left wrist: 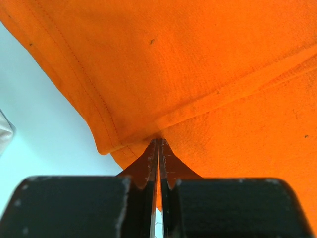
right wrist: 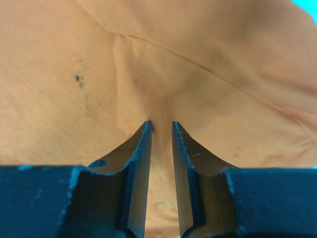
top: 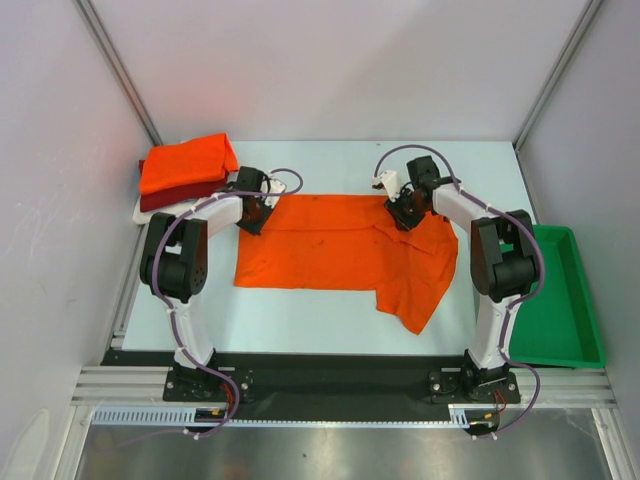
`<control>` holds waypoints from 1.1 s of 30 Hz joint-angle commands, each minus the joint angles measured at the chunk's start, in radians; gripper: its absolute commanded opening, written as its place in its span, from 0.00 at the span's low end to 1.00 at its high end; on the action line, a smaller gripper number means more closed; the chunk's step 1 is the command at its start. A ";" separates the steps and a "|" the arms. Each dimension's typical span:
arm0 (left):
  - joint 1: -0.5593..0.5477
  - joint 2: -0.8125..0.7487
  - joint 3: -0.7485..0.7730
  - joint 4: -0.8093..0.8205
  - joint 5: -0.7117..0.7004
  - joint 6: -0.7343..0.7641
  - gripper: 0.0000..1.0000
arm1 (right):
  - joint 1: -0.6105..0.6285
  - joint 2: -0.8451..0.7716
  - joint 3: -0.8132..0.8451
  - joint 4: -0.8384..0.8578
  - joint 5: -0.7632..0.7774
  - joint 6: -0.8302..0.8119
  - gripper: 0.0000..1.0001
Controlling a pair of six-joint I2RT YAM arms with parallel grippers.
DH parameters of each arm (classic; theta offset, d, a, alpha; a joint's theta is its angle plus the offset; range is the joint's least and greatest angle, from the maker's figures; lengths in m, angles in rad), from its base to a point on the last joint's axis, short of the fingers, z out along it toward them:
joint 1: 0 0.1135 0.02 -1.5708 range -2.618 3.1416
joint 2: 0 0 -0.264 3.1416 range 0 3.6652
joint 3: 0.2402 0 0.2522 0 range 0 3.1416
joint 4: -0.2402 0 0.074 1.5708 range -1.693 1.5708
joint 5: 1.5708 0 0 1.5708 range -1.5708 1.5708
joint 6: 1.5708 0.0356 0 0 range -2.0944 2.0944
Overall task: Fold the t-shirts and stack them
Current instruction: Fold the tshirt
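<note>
A bright orange cloth t-shirt [top: 340, 255] lies spread mid-table. At its far edge, the left gripper [left wrist: 158, 141] is pinched tight on the hem; the right gripper [right wrist: 162, 124] is just above a cloth fold, jaws part open. Far left, a folded orange shirt [top: 185, 163] tops a dark red shirt [top: 180, 192].

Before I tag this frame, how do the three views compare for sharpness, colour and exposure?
Top external: even light, sharp, soft shadows on the orange t-shirt. Left wrist: cloth saturated, stitching crisp, the left gripper dark and soft-edged. Right wrist: same shirt looks pale and washed out, the right gripper tinted blue.
</note>
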 commanded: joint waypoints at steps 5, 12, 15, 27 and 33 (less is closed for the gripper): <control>-0.006 -0.034 0.018 0.019 -0.006 -0.007 0.06 | 0.103 -0.167 -0.016 0.002 0.018 -0.042 0.28; -0.005 -0.039 0.003 0.027 -0.001 -0.007 0.06 | 0.140 -0.207 -0.102 -0.046 -0.120 -0.004 0.28; -0.005 -0.042 0.001 0.024 -0.004 -0.007 0.06 | 0.129 -0.183 -0.110 -0.036 -0.134 0.007 0.28; -0.005 -0.031 0.001 0.022 -0.032 0.009 0.05 | 0.042 -0.009 0.007 -0.027 -0.154 0.032 0.29; -0.005 -0.010 0.018 0.016 -0.032 0.007 0.05 | 0.026 0.017 0.028 -0.024 -0.136 0.029 0.29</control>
